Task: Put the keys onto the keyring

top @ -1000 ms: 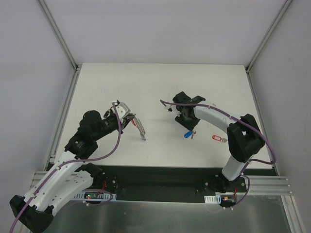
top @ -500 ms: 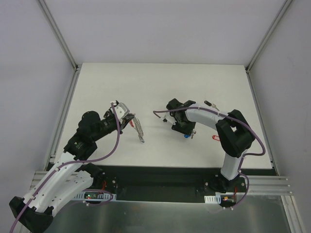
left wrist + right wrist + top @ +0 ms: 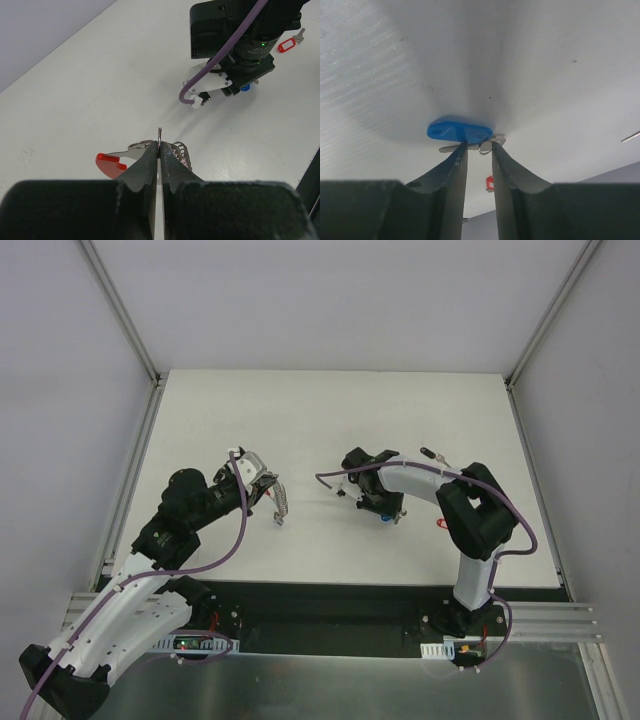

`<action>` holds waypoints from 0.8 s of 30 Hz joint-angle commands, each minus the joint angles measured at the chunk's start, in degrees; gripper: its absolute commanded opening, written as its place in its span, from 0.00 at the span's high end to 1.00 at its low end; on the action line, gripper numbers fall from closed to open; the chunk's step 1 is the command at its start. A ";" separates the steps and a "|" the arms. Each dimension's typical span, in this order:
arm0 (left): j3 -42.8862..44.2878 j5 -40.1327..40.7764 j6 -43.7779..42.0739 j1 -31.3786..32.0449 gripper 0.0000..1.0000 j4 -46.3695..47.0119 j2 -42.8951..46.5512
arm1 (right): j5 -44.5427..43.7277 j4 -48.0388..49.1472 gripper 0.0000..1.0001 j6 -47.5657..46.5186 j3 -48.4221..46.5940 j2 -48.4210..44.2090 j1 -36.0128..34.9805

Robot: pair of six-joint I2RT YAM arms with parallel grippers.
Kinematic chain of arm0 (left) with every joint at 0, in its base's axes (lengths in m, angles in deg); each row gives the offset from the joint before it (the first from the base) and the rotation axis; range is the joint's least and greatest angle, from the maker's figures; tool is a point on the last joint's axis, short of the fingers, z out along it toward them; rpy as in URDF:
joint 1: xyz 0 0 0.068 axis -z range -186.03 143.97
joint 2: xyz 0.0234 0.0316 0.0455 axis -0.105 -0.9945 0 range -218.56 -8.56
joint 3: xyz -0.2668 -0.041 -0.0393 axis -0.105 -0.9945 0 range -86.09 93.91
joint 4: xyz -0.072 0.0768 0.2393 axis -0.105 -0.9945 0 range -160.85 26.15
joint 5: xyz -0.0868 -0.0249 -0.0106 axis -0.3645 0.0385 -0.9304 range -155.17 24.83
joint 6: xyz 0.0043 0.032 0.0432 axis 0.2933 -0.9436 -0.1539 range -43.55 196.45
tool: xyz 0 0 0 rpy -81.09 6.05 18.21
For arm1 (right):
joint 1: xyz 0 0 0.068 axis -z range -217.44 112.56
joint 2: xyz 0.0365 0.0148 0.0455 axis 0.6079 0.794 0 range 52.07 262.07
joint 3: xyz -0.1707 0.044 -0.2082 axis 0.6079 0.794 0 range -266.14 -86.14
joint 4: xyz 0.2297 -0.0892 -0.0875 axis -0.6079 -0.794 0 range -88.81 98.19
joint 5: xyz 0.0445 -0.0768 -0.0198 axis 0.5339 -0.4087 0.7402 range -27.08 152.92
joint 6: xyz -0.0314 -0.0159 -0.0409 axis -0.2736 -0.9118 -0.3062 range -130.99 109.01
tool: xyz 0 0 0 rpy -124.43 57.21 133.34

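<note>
**Left end effector** (image 3: 159, 148): the matte black jaws are pressing fully together on the thin silver ring (image 3: 159, 133) of the keyring (image 3: 279, 502). The ring is standing edge-on above the fingertips. The glossy, curved red band (image 3: 111, 161) is showing on one side of the fingers, and the bunched metal chain (image 3: 181, 150) on the other.

**Right end effector** (image 3: 479, 148): it is pointing down at the blue key (image 3: 459, 130), with the jaws standing a narrow gap apart. The key's small silver loop is sitting in that gap. The smooth oval plastic head is lying flat on the matte white table (image 3: 300, 420), just past the tips. It cannot be told whether the fingers are actually gripping the metal.

**Positions relative to the blue key:** the keyring is hanging well to the left. The red key (image 3: 287, 45) is lying near on the right, and the black key (image 3: 430, 453) is lying farther back on the right.

**Change from the earlier frames:**
- The chain is now trailing less far from the left end effector than it was half a second ago.
- One second ago the right end effector was sitting behind the blue key, and it is now over it.
- The right arm (image 3: 470, 510) is now partly covering the red key.
</note>
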 commanded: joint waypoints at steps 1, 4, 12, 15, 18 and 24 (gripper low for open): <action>0.47 -0.79 -0.39 -0.36 1.00 2.77 0.03 | -1.92 -0.63 0.73 -1.39 0.33 0.64 -0.16; 0.56 -0.79 -0.39 -0.27 1.00 2.68 -0.06 | -2.44 -0.46 0.79 -1.39 0.33 0.99 -0.16; 0.47 -0.79 -0.39 -0.27 1.00 2.68 0.21 | -2.45 -0.72 0.99 -1.04 0.16 -0.23 -0.25; 0.47 -0.79 -0.48 -0.27 1.00 2.68 0.30 | -0.26 -1.51 0.99 0.01 -0.72 -1.72 -0.16; 0.56 -0.62 -0.48 -0.27 1.00 2.68 0.47 | 3.96 -1.78 0.99 1.41 -2.04 -4.71 -0.25; 0.56 -0.62 -0.56 -0.27 1.00 2.68 0.38 | 15.46 1.91 0.99 3.70 -3.10 -10.07 -0.16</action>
